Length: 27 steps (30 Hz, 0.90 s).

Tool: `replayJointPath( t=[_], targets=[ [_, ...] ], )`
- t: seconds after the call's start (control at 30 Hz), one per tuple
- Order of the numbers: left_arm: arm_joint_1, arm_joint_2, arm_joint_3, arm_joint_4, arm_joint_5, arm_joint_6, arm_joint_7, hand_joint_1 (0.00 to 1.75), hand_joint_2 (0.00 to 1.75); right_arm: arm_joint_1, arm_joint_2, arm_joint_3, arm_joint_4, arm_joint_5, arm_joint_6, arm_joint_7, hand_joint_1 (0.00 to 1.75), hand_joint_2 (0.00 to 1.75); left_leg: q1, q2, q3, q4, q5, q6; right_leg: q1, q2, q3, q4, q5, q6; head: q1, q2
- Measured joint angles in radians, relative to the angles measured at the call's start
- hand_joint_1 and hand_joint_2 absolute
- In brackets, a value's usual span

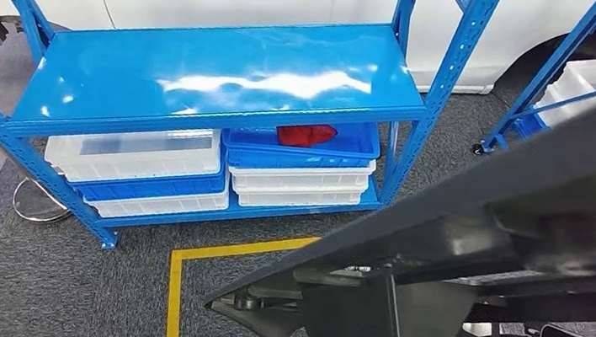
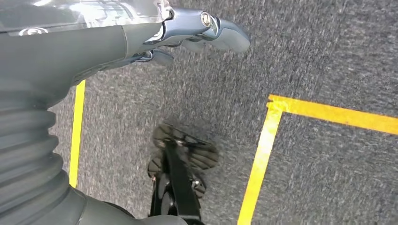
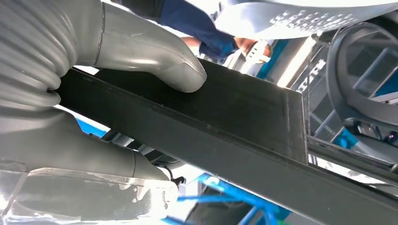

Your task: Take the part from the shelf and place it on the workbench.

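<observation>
- Held close before the head camera, the long black part [image 1: 529,195] crosses the view diagonally; the right hand [image 3: 94,98] grips it, thumb pressed on one flat face and fingers [image 3: 89,159] under the opposite side.
- Behind it, the blue shelf [image 1: 221,71] stands on grey carpet [image 1: 53,276] marked with yellow tape [image 1: 175,290].
- On its lower level, stacked white and blue bins [image 1: 142,168]; the top blue bin [image 1: 348,149] holds a red object [image 1: 305,134].
- Left hand [image 2: 187,35] hangs above the carpet, fingers loosely extended, holding nothing.
</observation>
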State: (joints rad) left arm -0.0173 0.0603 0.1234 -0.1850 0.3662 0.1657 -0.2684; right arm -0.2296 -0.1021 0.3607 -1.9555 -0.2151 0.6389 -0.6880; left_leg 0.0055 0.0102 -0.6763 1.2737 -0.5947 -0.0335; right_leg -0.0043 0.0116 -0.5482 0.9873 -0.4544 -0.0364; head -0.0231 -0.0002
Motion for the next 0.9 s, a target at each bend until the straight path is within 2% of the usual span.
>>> replayJointPath(
  t=[0.03,0.07,0.13,0.17,0.2,0.23,0.3,0.33,0.37,0.4,0.43,0.47,0.5,0.53,0.57,0.63,0.67,0.7,0.73,0.8,0.87,0.9],
  targets=[
    [0.0,0.0,0.001,0.0,-0.001,0.006,-0.004,0.0,1.75,0.0,-0.002,0.0,0.001,0.007,-0.007,-0.001,1.75,1.75,0.0,0.0,-0.003,0.015,0.005,0.0,0.001,0.008,-0.003,0.003,0.002,0.001,0.0,0.0],
    [-0.001,0.0,0.002,0.0,-0.003,0.016,-0.01,0.0,1.75,-0.001,-0.005,0.001,0.002,0.011,-0.014,-0.001,1.75,1.75,0.0,-0.002,0.015,-0.011,0.029,0.002,0.001,0.017,-0.005,0.006,0.002,0.001,0.0,0.0],
    [-0.003,0.0,0.002,0.0,-0.012,0.053,-0.025,0.0,1.75,-0.004,-0.012,0.002,0.002,0.02,-0.031,-0.001,1.75,1.75,0.0,-0.025,0.091,-0.152,0.095,0.013,0.002,0.034,-0.007,0.01,0.003,0.004,0.0,0.0],
    [-0.003,0.0,0.003,0.0,-0.019,0.075,-0.031,0.0,1.75,-0.007,-0.014,0.004,0.002,0.025,-0.041,0.0,1.75,1.75,0.0,-0.042,0.126,-0.218,0.116,0.018,0.002,0.043,-0.009,0.011,0.004,0.007,0.001,0.0],
    [-0.004,0.0,0.003,0.0,-0.027,0.097,-0.036,0.0,1.75,-0.009,-0.017,0.005,0.001,0.032,-0.051,0.0,1.75,1.75,0.0,-0.056,0.149,-0.264,0.125,0.021,0.001,0.051,-0.012,0.012,0.007,0.012,0.001,0.0],
    [-0.006,0.0,0.002,0.0,-0.035,0.112,-0.037,0.0,1.75,-0.01,-0.02,0.006,0.001,0.039,-0.06,0.0,1.75,1.75,-0.001,-0.062,0.157,-0.281,0.122,0.024,0.0,0.059,-0.015,0.011,0.01,0.018,0.002,0.0],
    [-0.011,-0.002,0.001,0.0,-0.05,0.12,-0.033,0.0,1.75,-0.01,-0.027,0.01,0.0,0.05,-0.074,0.0,1.75,1.75,0.0,-0.05,0.159,-0.293,0.126,0.028,-0.001,0.071,-0.021,0.011,0.015,0.03,0.002,0.0],
    [-0.013,-0.002,0.0,0.0,-0.058,0.115,-0.029,0.0,1.75,-0.011,-0.033,0.012,-0.003,0.054,-0.08,0.0,1.75,1.75,0.002,-0.04,0.159,-0.299,0.129,0.034,0.0,0.062,-0.026,0.018,0.009,0.036,0.003,0.0],
    [-0.014,-0.002,-0.001,0.0,-0.066,0.107,-0.024,0.0,1.75,-0.014,-0.039,0.014,-0.005,0.055,-0.085,0.001,1.75,1.75,0.004,-0.03,0.159,-0.305,0.133,0.039,0.001,0.047,-0.037,0.041,-0.007,0.041,0.005,0.0],
    [-0.013,-0.003,-0.002,0.0,-0.072,0.096,-0.017,0.0,1.75,-0.018,-0.046,0.016,-0.008,0.053,-0.091,0.004,1.75,1.75,0.007,-0.019,0.159,-0.309,0.137,0.044,0.001,0.029,-0.059,0.086,-0.035,0.046,0.007,0.0],
    [-0.012,-0.003,-0.004,0.0,-0.077,0.083,-0.007,0.0,1.75,-0.022,-0.053,0.019,-0.009,0.045,-0.096,0.011,1.75,1.75,0.006,-0.009,0.157,-0.31,0.138,0.046,-0.001,0.011,-0.09,0.152,-0.07,0.05,0.01,0.0],
    [-0.01,-0.003,-0.005,0.0,-0.08,0.074,0.004,0.0,1.75,-0.027,-0.059,0.021,-0.01,0.032,-0.1,0.021,1.75,1.75,0.006,0.001,0.154,-0.309,0.138,0.047,-0.003,0.004,-0.125,0.224,-0.102,0.054,0.01,0.0],
    [-0.009,-0.004,-0.006,0.0,-0.081,0.066,0.014,0.0,1.75,-0.032,-0.065,0.023,-0.01,0.016,-0.103,0.033,1.75,1.75,0.005,0.011,0.151,-0.307,0.138,0.047,-0.006,0.001,-0.153,0.282,-0.121,0.059,0.01,0.0],
    [-0.008,-0.004,-0.007,0.0,-0.081,0.061,0.023,0.0,1.75,-0.039,-0.071,0.025,-0.01,-0.002,-0.105,0.047,1.75,1.75,0.005,0.022,0.149,-0.305,0.138,0.047,-0.009,-0.002,-0.165,0.308,-0.121,0.062,0.01,0.0],
    [-0.008,-0.004,-0.008,0.0,-0.081,0.056,0.029,0.0,1.75,-0.049,-0.076,0.028,-0.01,-0.02,-0.105,0.061,1.75,1.75,0.005,0.031,0.148,-0.303,0.137,0.046,-0.011,-0.005,-0.155,0.29,-0.101,0.064,0.01,0.0],
    [-0.009,-0.006,-0.009,0.0,-0.076,0.047,0.038,0.0,1.75,-0.076,-0.086,0.033,-0.01,-0.054,-0.102,0.084,1.75,1.75,0.005,0.048,0.148,-0.296,0.133,0.04,-0.014,-0.031,-0.088,0.157,-0.034,0.064,0.01,0.0],
    [-0.009,-0.007,-0.009,0.0,-0.074,0.044,0.043,0.0,1.75,-0.092,-0.09,0.035,-0.01,-0.069,-0.099,0.092,1.75,1.75,0.002,0.055,0.147,-0.29,0.129,0.035,-0.012,-0.049,-0.056,0.09,-0.01,0.059,0.01,0.0],
    [-0.009,-0.008,-0.009,0.0,-0.071,0.044,0.05,0.0,1.75,-0.107,-0.093,0.038,-0.009,-0.082,-0.096,0.096,1.75,1.75,0.0,0.061,0.145,-0.286,0.127,0.03,-0.009,-0.061,-0.037,0.047,0.002,0.052,0.01,0.0],
    [-0.009,-0.008,-0.009,0.0,-0.068,0.043,0.057,0.0,1.75,-0.122,-0.096,0.041,-0.008,-0.092,-0.093,0.098,1.75,1.75,-0.003,0.068,0.143,-0.283,0.125,0.025,-0.006,-0.067,-0.031,0.028,0.004,0.045,0.009,0.0],
    [-0.01,-0.009,-0.008,0.0,-0.062,0.039,0.069,0.0,1.75,-0.146,-0.101,0.047,-0.005,-0.107,-0.092,0.101,1.75,1.75,-0.004,0.08,0.142,-0.282,0.123,0.014,-0.003,-0.051,-0.035,0.026,0.006,0.031,0.009,0.0],
    [-0.01,-0.01,-0.008,0.0,-0.056,0.037,0.079,0.0,1.75,-0.167,-0.106,0.054,-0.003,-0.113,-0.094,0.107,1.75,1.75,0.001,0.059,0.133,-0.257,0.101,0.002,-0.005,-0.036,-0.036,0.021,0.011,0.019,0.008,0.0],
    [-0.009,-0.01,-0.007,0.0,-0.053,0.037,0.083,0.0,1.75,-0.175,-0.107,0.058,-0.003,-0.114,-0.097,0.11,1.75,1.75,0.003,0.039,0.117,-0.217,0.074,-0.003,-0.007,-0.029,-0.036,0.018,0.014,0.014,0.007,0.0]
  ],
)
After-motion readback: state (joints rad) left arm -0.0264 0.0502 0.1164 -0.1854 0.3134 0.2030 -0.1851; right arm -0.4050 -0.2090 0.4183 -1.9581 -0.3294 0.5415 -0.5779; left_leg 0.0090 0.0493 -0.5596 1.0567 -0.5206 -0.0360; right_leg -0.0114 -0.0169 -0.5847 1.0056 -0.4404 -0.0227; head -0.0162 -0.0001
